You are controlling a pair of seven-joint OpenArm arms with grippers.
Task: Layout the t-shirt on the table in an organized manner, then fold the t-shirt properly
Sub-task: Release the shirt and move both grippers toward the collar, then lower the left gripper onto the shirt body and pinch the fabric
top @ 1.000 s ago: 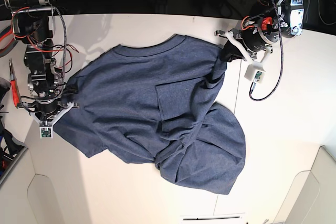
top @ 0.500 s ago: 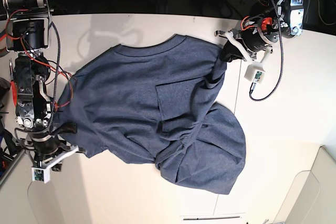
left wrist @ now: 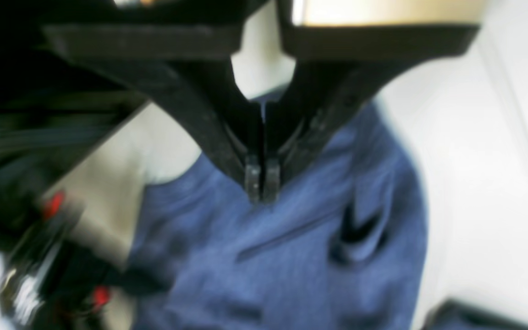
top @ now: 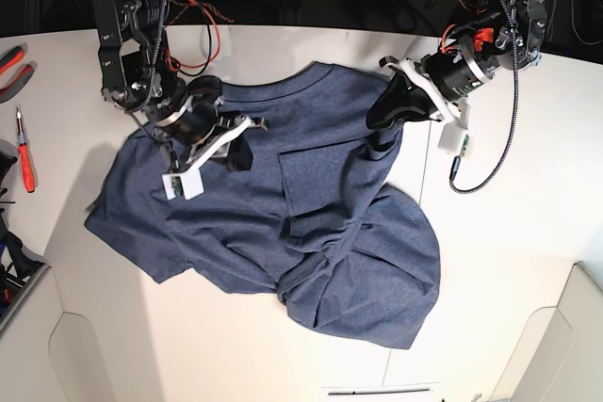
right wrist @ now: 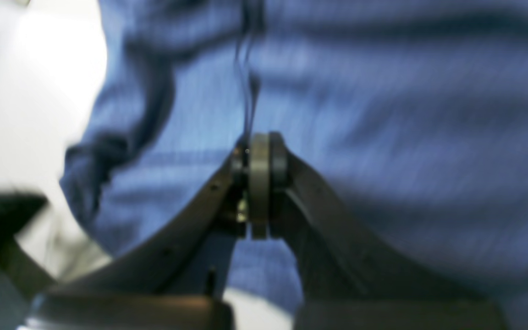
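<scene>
The right gripper (top: 236, 152) has been swung from the shirt's (top: 320, 223) edge onto its chest (jaws pressed together, seemingly empty), so spreading remains unfinished.

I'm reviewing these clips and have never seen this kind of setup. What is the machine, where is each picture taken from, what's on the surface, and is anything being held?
It is a robot with two arms, each ending in a two-fingered gripper. The base view looks straight down at the table. The other two views come from cameras on the wrists, looking along the fingers; both are blurred.

A navy t-shirt lies rumpled on the white table, its lower part bunched and folded over itself.

The left gripper, on the right in the base view, is shut on the t-shirt's edge. The right gripper is shut too, over the cloth near the collar; whether it pinches fabric, I cannot tell. Hand tools lie at the table's edge.
</scene>
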